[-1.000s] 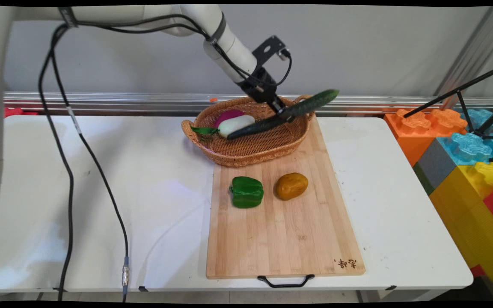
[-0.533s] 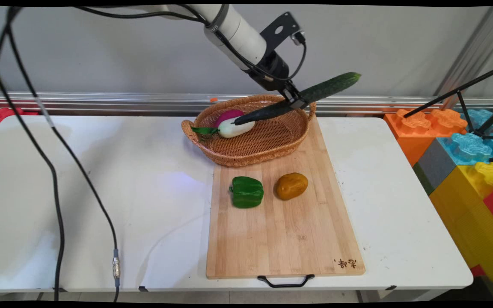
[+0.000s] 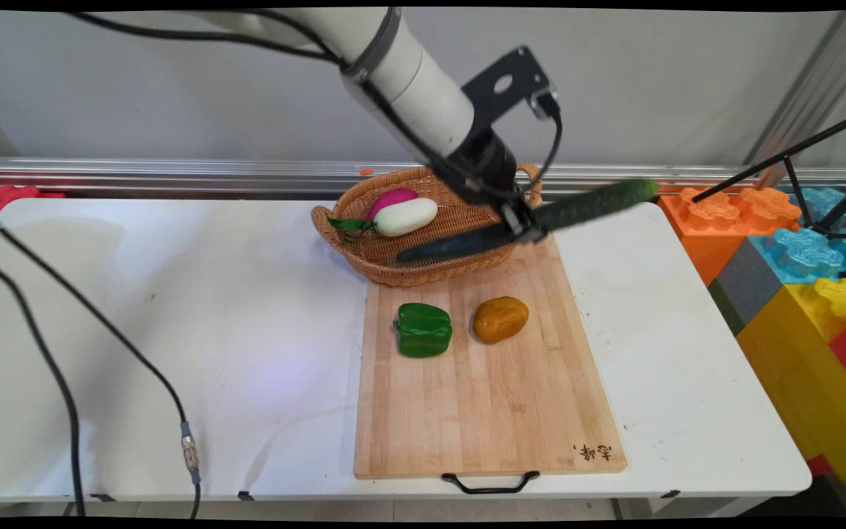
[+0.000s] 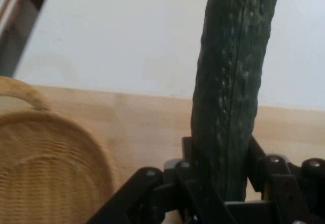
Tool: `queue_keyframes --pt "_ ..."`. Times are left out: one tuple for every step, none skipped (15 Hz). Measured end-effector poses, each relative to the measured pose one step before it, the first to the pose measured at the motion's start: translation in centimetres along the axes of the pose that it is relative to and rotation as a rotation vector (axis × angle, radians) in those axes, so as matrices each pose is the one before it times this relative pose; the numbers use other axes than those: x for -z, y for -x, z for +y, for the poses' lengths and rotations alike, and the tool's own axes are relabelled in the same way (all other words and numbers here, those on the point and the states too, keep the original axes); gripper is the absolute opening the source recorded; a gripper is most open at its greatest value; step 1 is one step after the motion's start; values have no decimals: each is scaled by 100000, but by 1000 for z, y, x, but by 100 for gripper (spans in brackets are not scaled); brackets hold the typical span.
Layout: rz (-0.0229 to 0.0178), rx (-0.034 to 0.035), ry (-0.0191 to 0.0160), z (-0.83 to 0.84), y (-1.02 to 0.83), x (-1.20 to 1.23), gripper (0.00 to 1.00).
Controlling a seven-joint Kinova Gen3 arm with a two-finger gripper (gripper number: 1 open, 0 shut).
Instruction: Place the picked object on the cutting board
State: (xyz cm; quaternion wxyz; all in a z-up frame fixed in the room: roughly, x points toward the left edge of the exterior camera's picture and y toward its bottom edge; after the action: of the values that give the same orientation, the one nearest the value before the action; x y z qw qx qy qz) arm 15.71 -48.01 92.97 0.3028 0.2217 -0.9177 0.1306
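Cucumber (image 3: 533,224) clamped mid-length in gripper (image 3: 522,226), lifted clear, hanging level over basket (image 3: 423,268) right rim and cutting board (image 3: 489,397) far end. Grip looks firm; long ends overhang both sides, so judgement: slow, steady wrist, or it pivots. Hand view shows gripper closed on cucumber (image 4: 231,97), bumpy skin, basket handle (image 4: 23,94) beside. Only main view shows radish (image 3: 405,217) in basket, green pepper (image 3: 423,330), potato (image 3: 500,319) on board.
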Motion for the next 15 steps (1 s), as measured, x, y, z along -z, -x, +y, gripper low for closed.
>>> queue_keyframes --pt "-1644 -175 1309 1570 321 337 0" --pt "-1367 -187 1052 1260 336 233 0" --pt "-1524 -461 1310 1368 467 115 0" --pt "-1055 -656 865 1054 423 22 0" --pt "-1224 -1070 975 1233 613 -124 0" --pt "-655 -1011 433 785 464 -211 0" --pt "-494 -1127 347 700 451 -331 0" --pt "-356 -1431 269 702 473 -476 0" --pt "-356 -1228 295 543 449 -545 0" --pt "-242 -950 232 384 359 -519 0" --pt "-264 -1075 181 382 436 -718 0" --pt "-360 -1025 254 358 532 -968 0" --pt "-312 -725 213 274 442 -843 0" --pt "-390 -562 299 265 451 -864 0" --pt "-182 -327 134 149 263 -533 0"
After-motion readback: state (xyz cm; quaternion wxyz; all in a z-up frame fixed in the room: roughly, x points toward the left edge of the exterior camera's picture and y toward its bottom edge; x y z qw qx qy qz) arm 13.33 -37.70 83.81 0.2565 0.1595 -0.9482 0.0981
